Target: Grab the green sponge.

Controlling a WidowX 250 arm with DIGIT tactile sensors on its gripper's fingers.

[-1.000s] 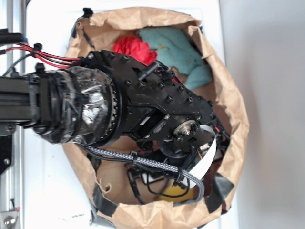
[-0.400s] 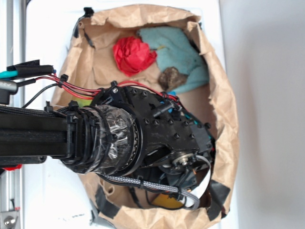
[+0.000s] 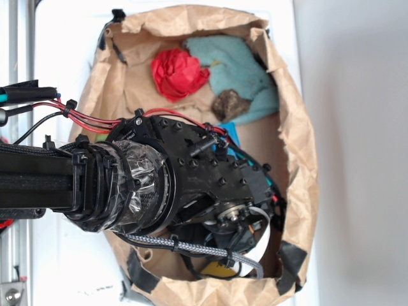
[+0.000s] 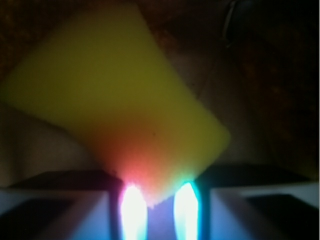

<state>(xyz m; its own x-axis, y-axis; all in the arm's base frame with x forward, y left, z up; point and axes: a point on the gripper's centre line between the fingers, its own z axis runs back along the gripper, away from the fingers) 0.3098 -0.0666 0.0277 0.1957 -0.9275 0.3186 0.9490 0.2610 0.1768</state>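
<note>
**Gripper closes in on sponge at bottom of bag**

Brown paper bag [image 3: 299, 146] on a white surface holds the arm, reaching deep inside. From outside, only a sliver of the green sponge [image 3: 218, 269], yellow in look, shows at the bag's lower end beneath the gripper [image 4: 154, 202]. Wrist view: one sponge corner sits between the two glowing fingertips [image 4: 133, 205]; whether they pinch it cannot be told. Red cloth [image 3: 179, 73] and teal cloth [image 3: 237, 67] lie at the far end

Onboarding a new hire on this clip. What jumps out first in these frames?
The black robot arm fills the brown paper bag, hiding most of its lower half. Above it lie a red crumpled thing and a teal cloth. In the wrist view, the yellow sponge fills the frame, one corner between two glowing lights.
</note>
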